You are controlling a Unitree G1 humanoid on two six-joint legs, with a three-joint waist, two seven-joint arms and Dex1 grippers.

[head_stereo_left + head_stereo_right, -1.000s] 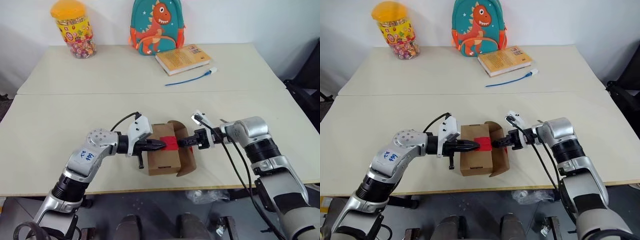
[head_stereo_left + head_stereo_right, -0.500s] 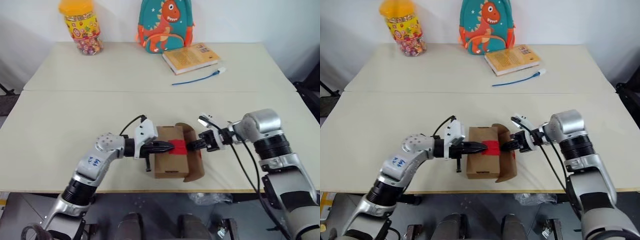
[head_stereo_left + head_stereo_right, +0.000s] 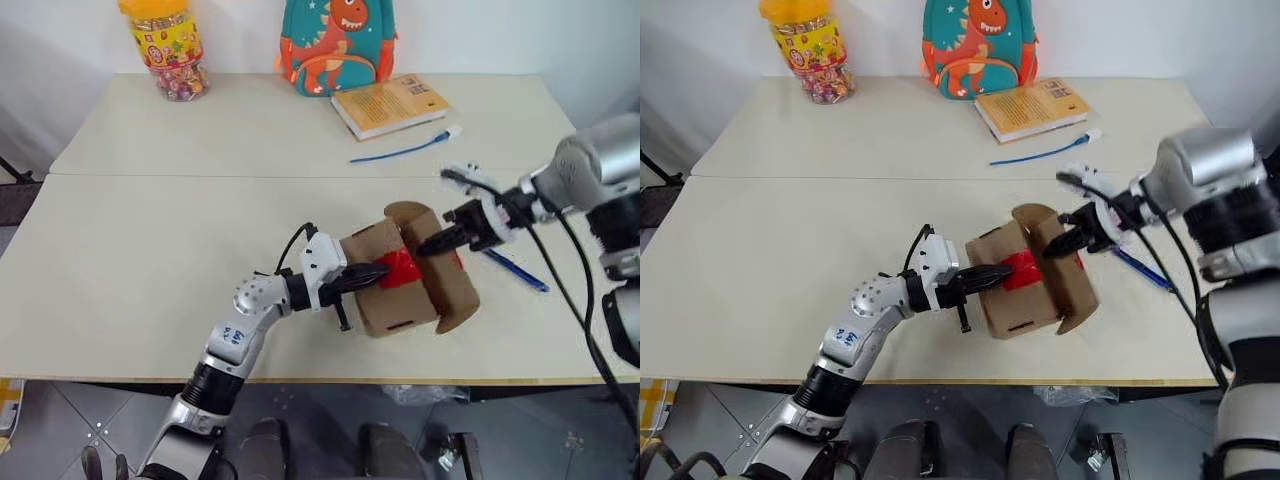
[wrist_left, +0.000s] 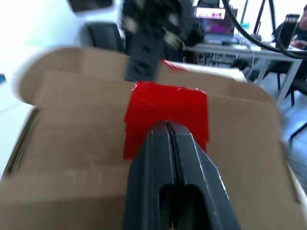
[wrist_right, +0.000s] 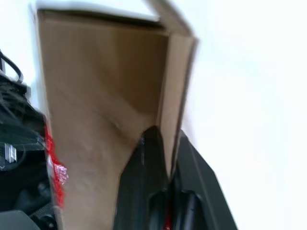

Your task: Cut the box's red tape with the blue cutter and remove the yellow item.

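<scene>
Up swings the flap, pinched by the right gripper; left gripper, pressed together, pins the box — opening underway.

The box is set near the front edge of the table, slightly right of centre, with the tape on its top. The left gripper is placed on the box's left side, tips at the tape; the right gripper is placed at the raised flap on the right. The cutter is laid on the table just right of the box. Behind, along the far edge, a jar is placed at the left, a backpack in the middle, a book to its right, and a cable before the book.
</scene>
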